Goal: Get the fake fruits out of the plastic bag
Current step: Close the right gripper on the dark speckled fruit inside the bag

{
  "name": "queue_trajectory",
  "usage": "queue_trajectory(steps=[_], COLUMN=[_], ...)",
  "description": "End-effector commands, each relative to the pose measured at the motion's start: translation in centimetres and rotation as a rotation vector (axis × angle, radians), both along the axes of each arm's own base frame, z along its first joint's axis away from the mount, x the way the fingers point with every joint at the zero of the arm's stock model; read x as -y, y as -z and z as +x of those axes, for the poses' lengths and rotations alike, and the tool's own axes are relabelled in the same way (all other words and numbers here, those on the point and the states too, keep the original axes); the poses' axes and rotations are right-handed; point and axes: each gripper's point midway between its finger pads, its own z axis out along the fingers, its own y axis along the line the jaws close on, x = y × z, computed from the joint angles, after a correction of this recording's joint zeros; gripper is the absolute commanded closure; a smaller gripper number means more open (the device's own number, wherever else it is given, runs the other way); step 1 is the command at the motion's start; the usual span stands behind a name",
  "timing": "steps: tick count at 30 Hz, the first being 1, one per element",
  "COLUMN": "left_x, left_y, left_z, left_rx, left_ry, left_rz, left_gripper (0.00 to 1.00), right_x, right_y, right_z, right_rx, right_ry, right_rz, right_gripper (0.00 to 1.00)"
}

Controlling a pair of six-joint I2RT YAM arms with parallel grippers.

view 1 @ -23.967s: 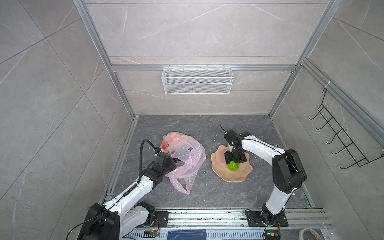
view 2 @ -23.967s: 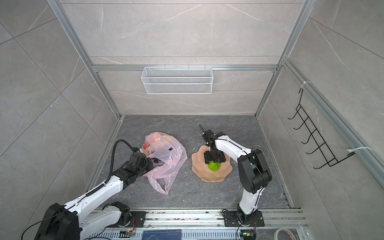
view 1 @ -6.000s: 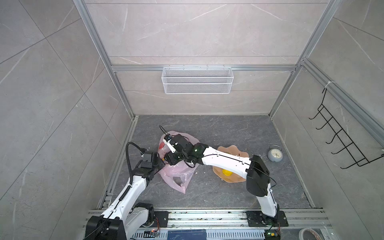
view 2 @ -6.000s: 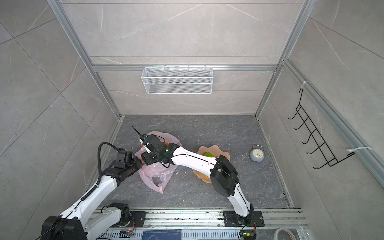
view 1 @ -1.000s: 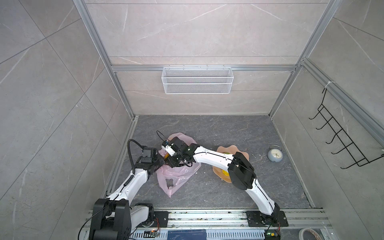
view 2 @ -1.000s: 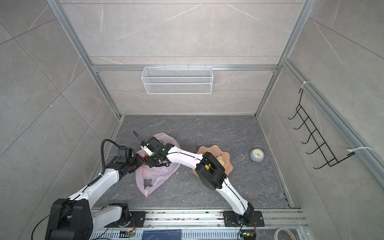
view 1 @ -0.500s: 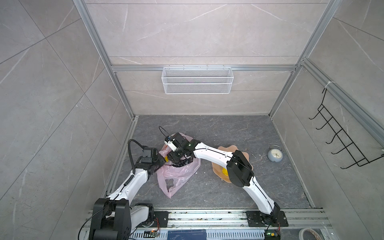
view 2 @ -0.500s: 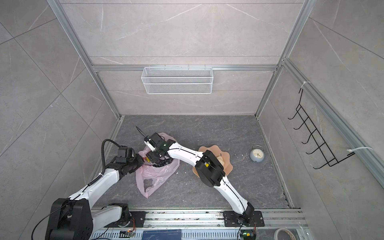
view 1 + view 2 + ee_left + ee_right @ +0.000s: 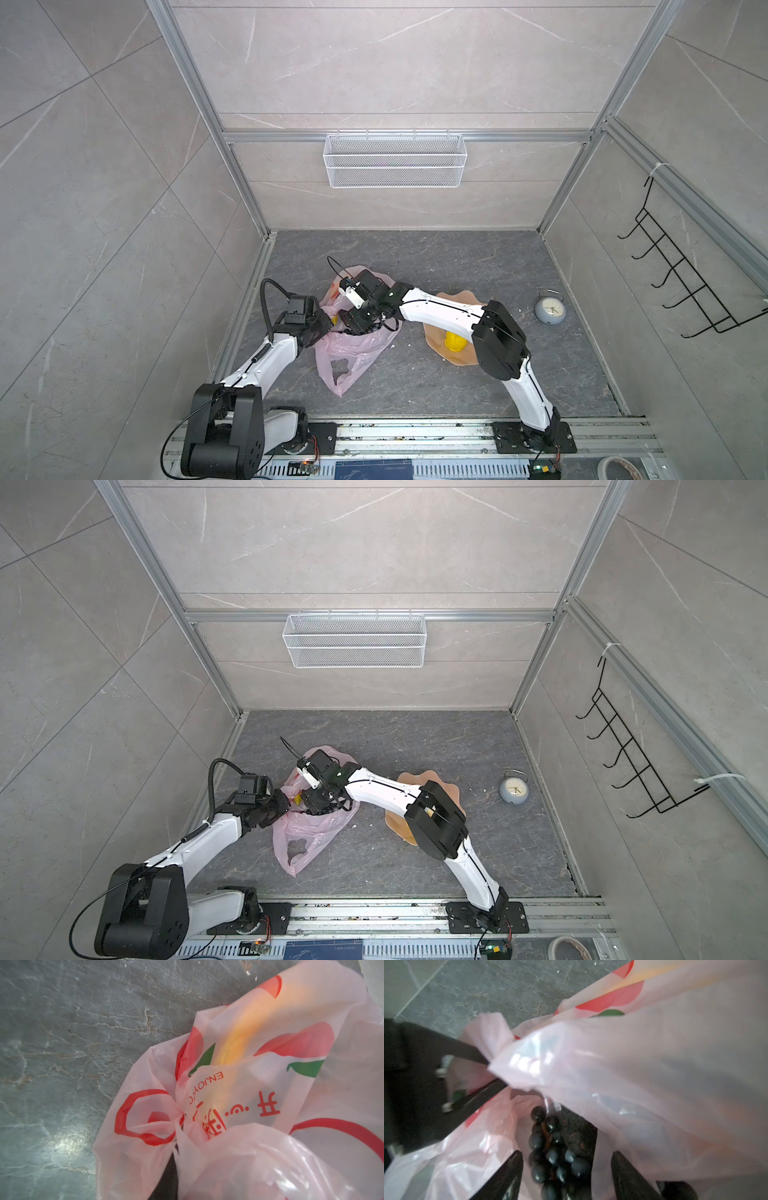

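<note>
The pale-pink plastic bag [image 9: 353, 347] [image 9: 309, 827] lies on the dark floor with its mouth held up. My left gripper [image 9: 323, 328] [image 9: 285, 806] is shut on a bunched fold of the bag's rim; the right wrist view shows its black fingers [image 9: 473, 1054] clamping it. In the left wrist view the bag [image 9: 259, 1095] hides most of that gripper. My right gripper [image 9: 566, 1154] [image 9: 358, 326] reaches into the bag's mouth, open, one finger on each side of the dark grape bunch [image 9: 550, 1142]. A yellow banana [image 9: 234, 1039] shows through the plastic. A yellow lemon [image 9: 455, 341] lies on the peach plate.
The peach scalloped plate [image 9: 455, 300] [image 9: 417, 781] sits right of the bag, partly under the right arm. A pale-blue alarm clock [image 9: 549, 309] [image 9: 514, 791] stands at the right. A white wire basket [image 9: 395, 160] hangs on the back wall, a black hook rack [image 9: 681, 282] on the right wall.
My right gripper has shifted slightly back and to the right in the bag's mouth and its jaws have moved. The left gripper keeps its hold on the bag.
</note>
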Motion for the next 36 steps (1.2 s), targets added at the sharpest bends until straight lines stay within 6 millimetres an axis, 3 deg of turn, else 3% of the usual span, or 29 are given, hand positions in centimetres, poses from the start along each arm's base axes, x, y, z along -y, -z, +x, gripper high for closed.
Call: queue_trajectory(steps=[1,11,15,22,32,36], left_x=[1.3,4.1,4.0,3.2,3.3,3.3], left_y=[-1.3,-1.6,-1.7,-1.6,-1.3,-1.3], left_z=[1.5,2.5,2.5,2.0,1.9,1.8], left_rx=[0.044,0.048,0.055,0.053,0.046,0.046], left_ry=[0.065,0.153,0.143,0.112,0.116,0.115], left_rz=[-0.025,-0.026,-0.019,0.002,0.000,0.000], left_gripper=[0.81,0.82,0.82,0.82,0.82,0.82], right_x=[-0.5,-2.4,-2.1,-1.1,-0.8,-0.7], right_y=[-2.3,-0.9,1.1,3.1,4.0,3.5], right_z=[-1.5,-3.8,-2.3,0.6,2.9,3.7], right_rx=[-0.012,-0.091,-0.072,-0.025,0.014,0.060], right_ry=[-0.006,-0.025,0.037,0.132,0.173,0.176], right_rz=[0.078,0.114,0.067,-0.014,-0.060,-0.072], right_gripper=[0.34,0.49,0.50,0.50,0.44,0.38])
